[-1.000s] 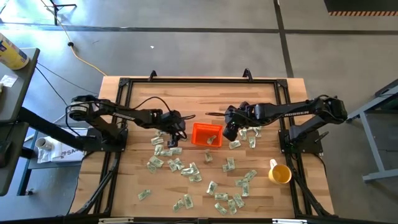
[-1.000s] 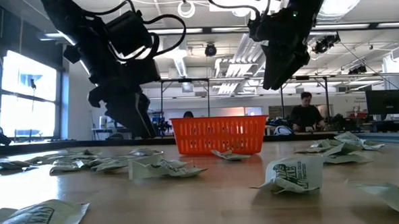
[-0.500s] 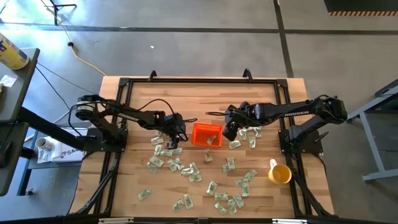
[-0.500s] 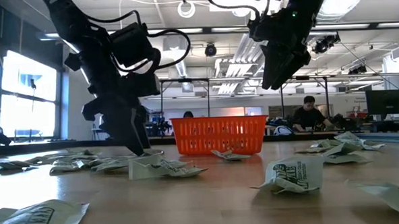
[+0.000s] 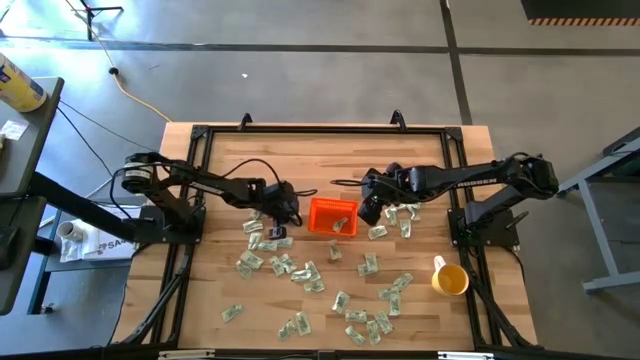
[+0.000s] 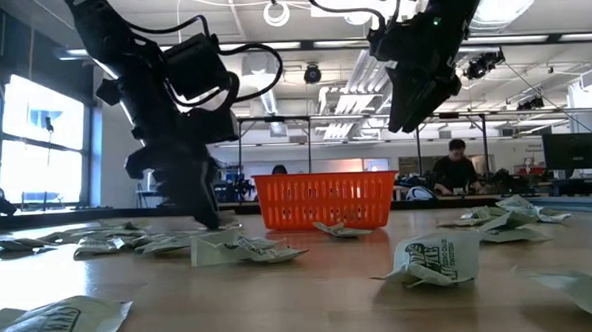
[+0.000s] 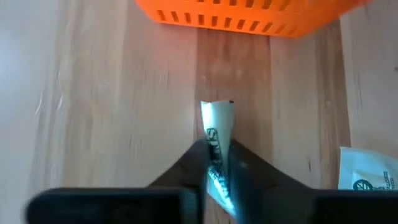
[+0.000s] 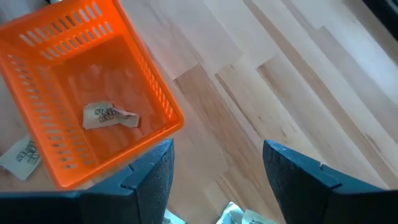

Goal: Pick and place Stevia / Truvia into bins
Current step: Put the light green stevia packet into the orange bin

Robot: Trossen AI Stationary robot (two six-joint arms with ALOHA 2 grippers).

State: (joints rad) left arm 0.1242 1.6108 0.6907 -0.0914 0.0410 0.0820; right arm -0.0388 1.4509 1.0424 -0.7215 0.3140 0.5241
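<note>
Left gripper [image 7: 217, 171]: down at the bench surface just left of the orange bin [image 5: 332, 216], near the bench's middle. Its fingers stood apart a second ago above the sachets; now they are pinched together on one Stevia sachet [image 7: 217, 134], which sticks up between the tips in the left wrist view.

What changed: the left arm has dropped from above the scatter to the wood and its fingers have drawn in on the packet. The right arm has not moved.

Meaning for the task: I judge the pick as just made; the packet is clamped but not yet lifted, and the bin lies just ahead of it, so a short lift and carry would finish this cycle.

Loose sachets [image 5: 300, 271]: many lie scattered from the bench's middle toward its front edge, with a smaller cluster right of the bin. Most of the work remains.

Orange bin: sits at the bench's middle, between the two grippers. One crumpled sachet in the bin [image 8: 109, 116] lies on its floor; another loose one lies just outside its wall.

Right gripper [image 8: 214, 171]: hangs above the bench just right of the bin, fingers apart, holding nothing; waiting.

Yellow cup [image 5: 450, 279]: near the bench's right edge, well apart from the action.
</note>
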